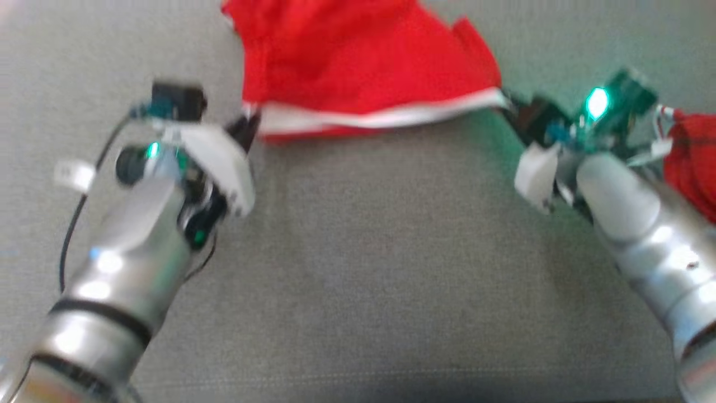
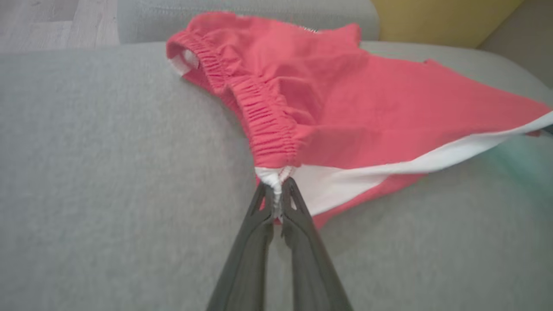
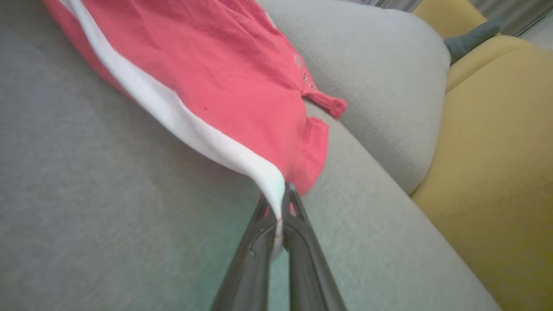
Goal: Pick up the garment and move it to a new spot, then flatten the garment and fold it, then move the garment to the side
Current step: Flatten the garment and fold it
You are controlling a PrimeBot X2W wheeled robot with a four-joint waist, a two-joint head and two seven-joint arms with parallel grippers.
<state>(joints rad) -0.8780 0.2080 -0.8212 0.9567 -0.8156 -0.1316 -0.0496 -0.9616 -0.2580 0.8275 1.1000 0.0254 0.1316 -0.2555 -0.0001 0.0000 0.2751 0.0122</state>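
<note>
Garment (image 1: 358, 61): red shorts with a white stripe (image 1: 380, 118) along the near edge. It lies on the grey sofa seat (image 1: 363, 252), at the far middle of the head view, with its far part up against the grey back cushion (image 3: 376, 77).

Left fingers (image 1: 246, 130): the 2 dark fingers are clenched on the garment's left corner. In the left wrist view the tips (image 2: 288, 196) pinch a white fold directly below the gathered elastic waistband (image 2: 263, 125). The cloth fans up and to the right from the pinch.

Right fingers (image 1: 517, 115): also clenched on the garment, at its right corner. In the right wrist view the tips (image 3: 290, 203) pinch the end of the white stripe, and the red cloth (image 3: 224, 73) runs up and to the left from there. A small red tab sticks out from the hem just beyond the tips.

Relation: the 2 pinch points are well apart, 1 at each end of the striped edge. That edge runs almost straight between them. A shadow sits under it on the seat. Cannot tell whether the edge touches the seat.

Other: a second piece of red cloth (image 1: 693, 162) lies at the right edge of the head view, behind the right arm. A yellow cushion (image 3: 497, 151) adjoins the grey sofa on that side.
</note>
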